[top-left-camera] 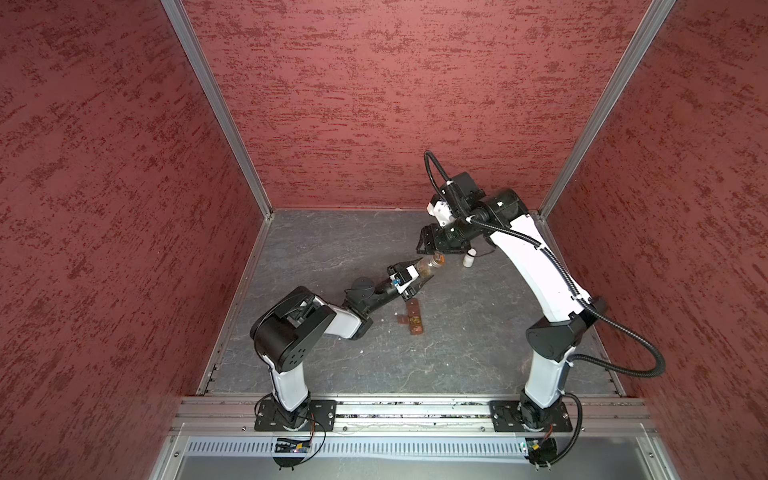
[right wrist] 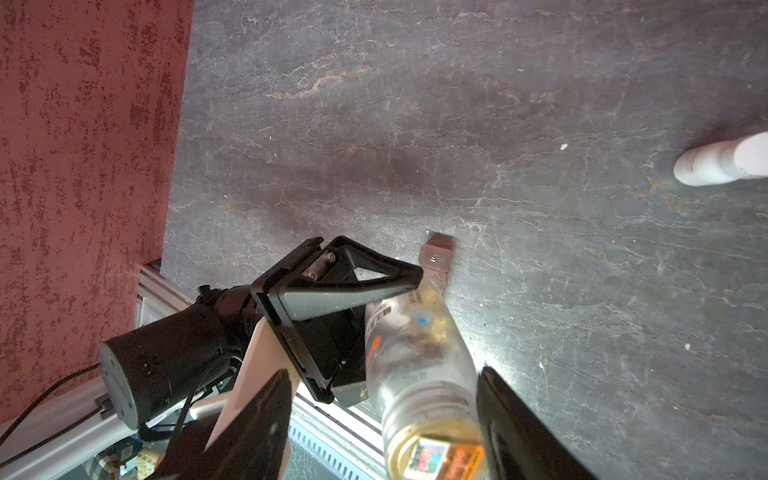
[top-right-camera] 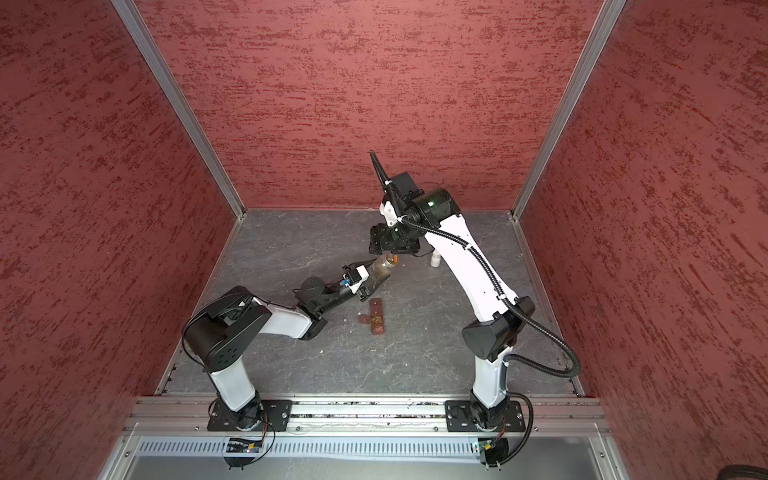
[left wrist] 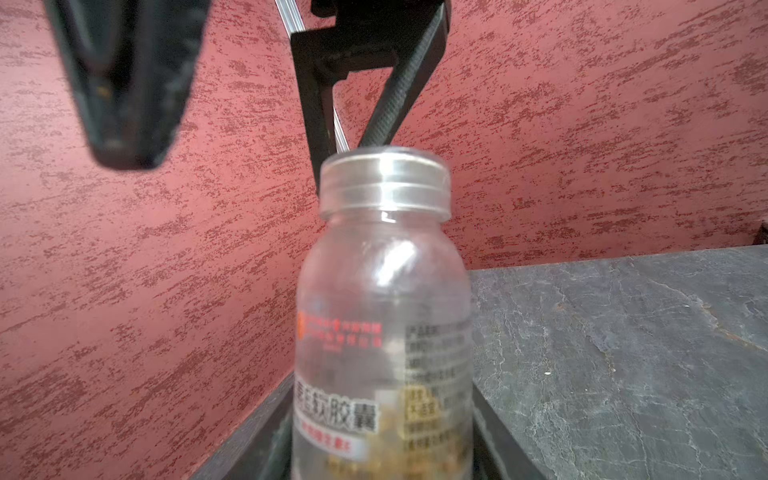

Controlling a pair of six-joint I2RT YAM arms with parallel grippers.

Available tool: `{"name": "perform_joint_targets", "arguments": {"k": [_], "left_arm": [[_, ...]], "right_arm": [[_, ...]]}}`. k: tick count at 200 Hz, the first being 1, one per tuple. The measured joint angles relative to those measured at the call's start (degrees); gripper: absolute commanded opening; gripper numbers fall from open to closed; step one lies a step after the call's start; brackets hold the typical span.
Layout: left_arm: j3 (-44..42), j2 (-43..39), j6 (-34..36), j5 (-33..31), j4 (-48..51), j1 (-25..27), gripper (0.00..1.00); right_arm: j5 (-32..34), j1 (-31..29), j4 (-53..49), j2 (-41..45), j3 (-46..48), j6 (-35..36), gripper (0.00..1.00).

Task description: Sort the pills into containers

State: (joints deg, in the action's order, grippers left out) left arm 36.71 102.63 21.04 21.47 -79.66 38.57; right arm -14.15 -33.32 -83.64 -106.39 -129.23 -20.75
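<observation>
While left gripper [top-left-camera: 424, 271] tight on bottle [right wrist: 415, 353], right gripper [right wrist: 383, 372] wide astride neck.

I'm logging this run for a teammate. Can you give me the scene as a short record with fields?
left gripper: shut on the clear bottle, holding it tilted, cap end up
right gripper: open, jaws either side of the bottle's cap
pill box: flat on the table, one lid flipped open, yellowish pills in one compartment
white bottle: upright on the table, apart from both grippers
</observation>
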Motion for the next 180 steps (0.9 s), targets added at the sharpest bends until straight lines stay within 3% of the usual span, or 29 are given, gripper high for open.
{"name": "perform_joint_targets", "arguments": {"k": [53,108,180], "left_arm": [[0.00,0.00,0.00,1.66,-0.57,0.00,0.00],[0.00,0.00,-0.24,-0.11,-0.50,-0.39,0.00],[-0.74,-0.76,-0.26,-1.14,-0.48,-0.66,0.00]], "right_arm": [[0.79,-0.61,1.90,3.43,4.48,-0.04,0.70],[3.45,-1.20,-1.68,3.63,4.70,-0.37,0.73],[3.91,-1.33,-4.13,3.30,4.04,-0.31,0.69]]}}
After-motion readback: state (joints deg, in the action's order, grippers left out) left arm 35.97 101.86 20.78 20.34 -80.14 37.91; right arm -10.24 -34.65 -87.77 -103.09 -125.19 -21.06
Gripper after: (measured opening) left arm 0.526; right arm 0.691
